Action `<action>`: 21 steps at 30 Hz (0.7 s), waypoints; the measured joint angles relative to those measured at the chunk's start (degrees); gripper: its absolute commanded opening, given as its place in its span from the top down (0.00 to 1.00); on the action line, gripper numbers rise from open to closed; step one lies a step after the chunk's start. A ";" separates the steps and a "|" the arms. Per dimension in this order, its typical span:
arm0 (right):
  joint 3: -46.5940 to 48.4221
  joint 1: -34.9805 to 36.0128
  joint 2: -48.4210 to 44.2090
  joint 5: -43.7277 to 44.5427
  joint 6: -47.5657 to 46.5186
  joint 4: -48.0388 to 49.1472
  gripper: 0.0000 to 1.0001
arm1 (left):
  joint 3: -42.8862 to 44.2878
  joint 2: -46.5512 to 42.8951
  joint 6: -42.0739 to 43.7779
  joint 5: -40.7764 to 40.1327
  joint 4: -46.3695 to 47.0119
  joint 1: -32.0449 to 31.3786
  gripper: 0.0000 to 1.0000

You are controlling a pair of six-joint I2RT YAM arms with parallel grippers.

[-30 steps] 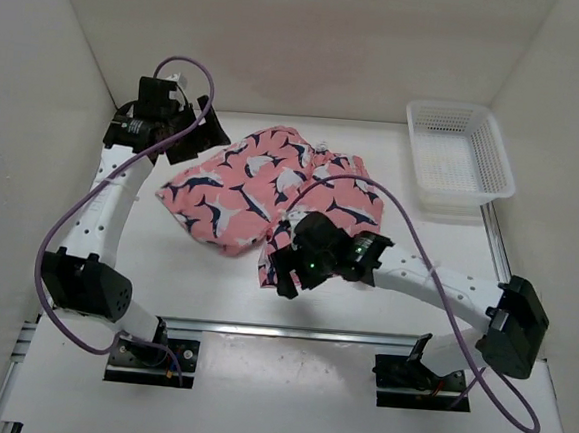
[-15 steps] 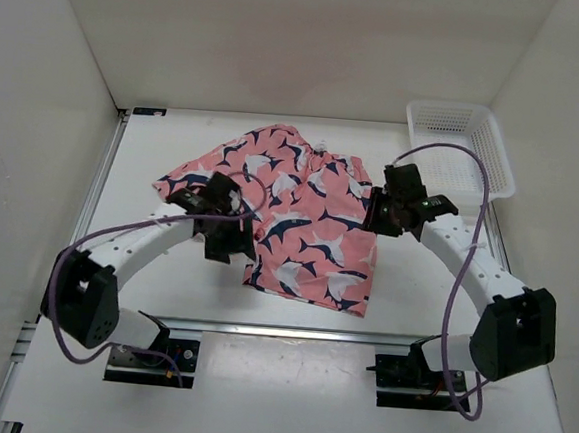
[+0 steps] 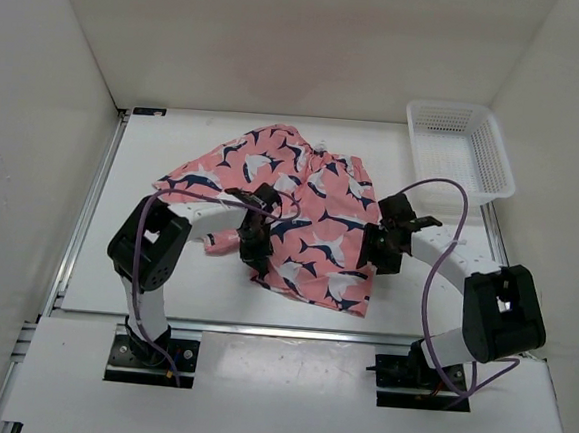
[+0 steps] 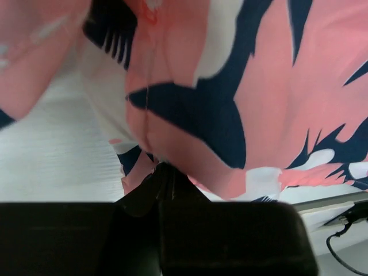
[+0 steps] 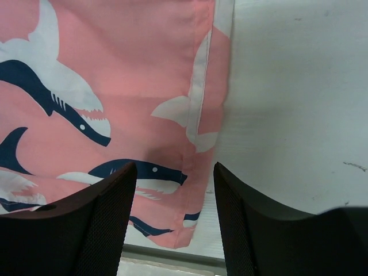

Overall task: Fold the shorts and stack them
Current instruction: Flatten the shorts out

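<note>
1. My left end effector (image 3: 256, 236) is closed tight, with a fold of the shorts (image 3: 310, 208) pinched between the fingertips. In the left wrist view the coral fabric (image 4: 259, 86) bunches right at the tips (image 4: 165, 173) and rises up and away from them.
2. My right end effector (image 3: 379, 252) is open and holds nothing. The two dark fingers stand apart in the right wrist view (image 5: 174, 169). The stitched side edge of the shorts (image 5: 115, 69) runs straight ahead through the gap between them.
3. The shorts lie between my two end effectors. Their left edge is in my left grip and their right edge is just under my right fingers. The rest spreads away from both, flat, with the navy-and-white sharks facing up.
4. The white surface (image 5: 287, 86) is bare just to the right of my right end effector. It also shows pale to the left of my left fingertips (image 4: 52, 167).
5. The white mesh basket (image 3: 460, 155) sits beyond my right end effector, further away and to the right. It is well apart from the shorts.
</note>
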 measured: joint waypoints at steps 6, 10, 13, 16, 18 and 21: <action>-3.39 3.82 1.73 -3.06 2.23 5.25 0.77 | 0.74 0.35 0.31 -0.63 -0.37 6.23 0.90; -1.03 16.13 6.32 -5.05 6.45 9.05 0.92 | 6.58 0.96 1.07 -5.29 -4.22 14.64 0.90; 9.09 26.73 15.26 -6.88 7.85 8.90 0.70 | 19.67 4.00 2.36 -11.58 -9.35 20.39 0.87; 22.08 33.66 23.47 -7.48 6.49 7.26 0.13 | 32.89 6.58 3.45 -17.73 -13.84 24.83 0.71; 27.76 36.04 24.30 -7.02 4.50 6.36 0.00 | 38.05 5.84 4.39 -21.31 -16.04 27.28 0.45; 29.83 35.93 19.39 -3.63 1.51 5.38 0.00 | 38.58 0.39 6.12 -23.93 -18.16 30.01 0.17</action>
